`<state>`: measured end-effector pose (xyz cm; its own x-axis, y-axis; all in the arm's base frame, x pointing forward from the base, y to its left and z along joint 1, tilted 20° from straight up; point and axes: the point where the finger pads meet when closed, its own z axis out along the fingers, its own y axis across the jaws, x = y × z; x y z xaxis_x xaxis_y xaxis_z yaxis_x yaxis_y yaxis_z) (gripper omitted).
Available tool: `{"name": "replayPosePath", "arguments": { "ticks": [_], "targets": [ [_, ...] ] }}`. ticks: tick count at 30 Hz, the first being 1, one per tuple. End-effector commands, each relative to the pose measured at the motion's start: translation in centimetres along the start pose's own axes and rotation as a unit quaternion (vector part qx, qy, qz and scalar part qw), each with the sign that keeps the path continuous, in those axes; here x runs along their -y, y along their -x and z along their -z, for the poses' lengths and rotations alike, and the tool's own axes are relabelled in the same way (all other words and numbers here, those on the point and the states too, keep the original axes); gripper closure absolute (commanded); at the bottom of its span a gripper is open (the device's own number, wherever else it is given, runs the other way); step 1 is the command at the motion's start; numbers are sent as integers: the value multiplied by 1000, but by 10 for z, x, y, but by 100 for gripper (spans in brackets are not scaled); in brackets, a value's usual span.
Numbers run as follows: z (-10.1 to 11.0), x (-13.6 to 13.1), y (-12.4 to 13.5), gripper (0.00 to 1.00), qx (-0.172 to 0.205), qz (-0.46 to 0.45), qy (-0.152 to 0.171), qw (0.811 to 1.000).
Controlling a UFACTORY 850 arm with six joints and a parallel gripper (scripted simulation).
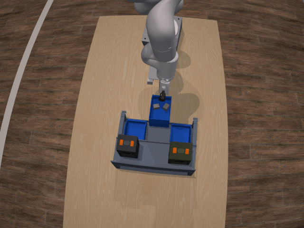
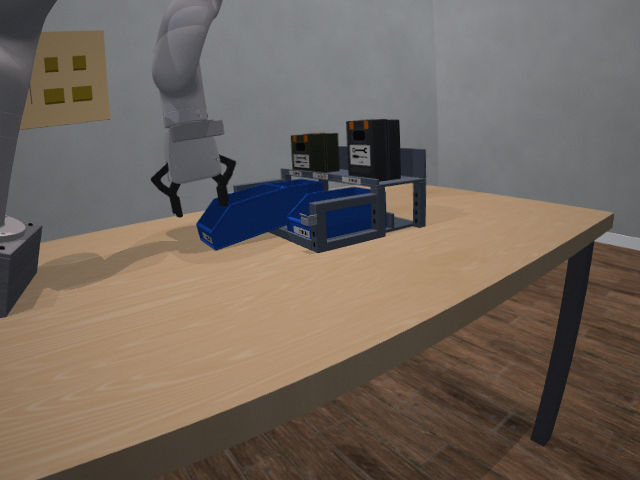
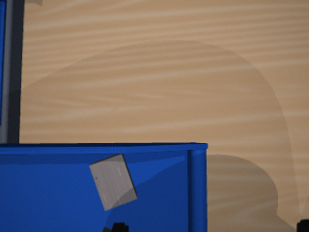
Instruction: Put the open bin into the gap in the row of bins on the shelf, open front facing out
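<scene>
The open blue bin (image 1: 160, 110) leans tilted, its far end resting on the shelf's front lip at the gap and its near end on the table; it also shows in the side view (image 2: 253, 211) and in the wrist view (image 3: 101, 188). Two grey parts (image 1: 160, 106) lie inside it, and one of them shows in the wrist view (image 3: 113, 182). My gripper (image 2: 199, 198) is open and empty, straddling the bin's near end wall; it also shows from above (image 1: 162, 96). The grey shelf (image 1: 156, 144) holds two other blue bins (image 1: 135, 128) (image 1: 181, 132) beside the gap.
A black box (image 1: 127, 146) and a dark green box (image 1: 180, 152) stand on the shelf's top board. The arm's base (image 2: 12, 258) sits at the table's far end.
</scene>
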<state>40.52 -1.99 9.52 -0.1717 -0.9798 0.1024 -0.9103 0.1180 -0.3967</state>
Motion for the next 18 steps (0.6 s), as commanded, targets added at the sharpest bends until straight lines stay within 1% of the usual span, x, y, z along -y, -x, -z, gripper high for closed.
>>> {"name": "replayPosePath", "arguments": {
  "ticks": [1, 2, 3, 7, 18],
  "targets": [
    [-2, 0, -3, 0, 33, -6, -37, 999],
    [-2, 0, -3, 0, 33, -6, -37, 999],
    [-7, -1, 0, 0, 12, -2, -15, 1000],
    [-32, -4, -2, 0, 33, -6, -37, 999],
    [-32, -4, -2, 0, 33, -6, -37, 999]
  ]
}}
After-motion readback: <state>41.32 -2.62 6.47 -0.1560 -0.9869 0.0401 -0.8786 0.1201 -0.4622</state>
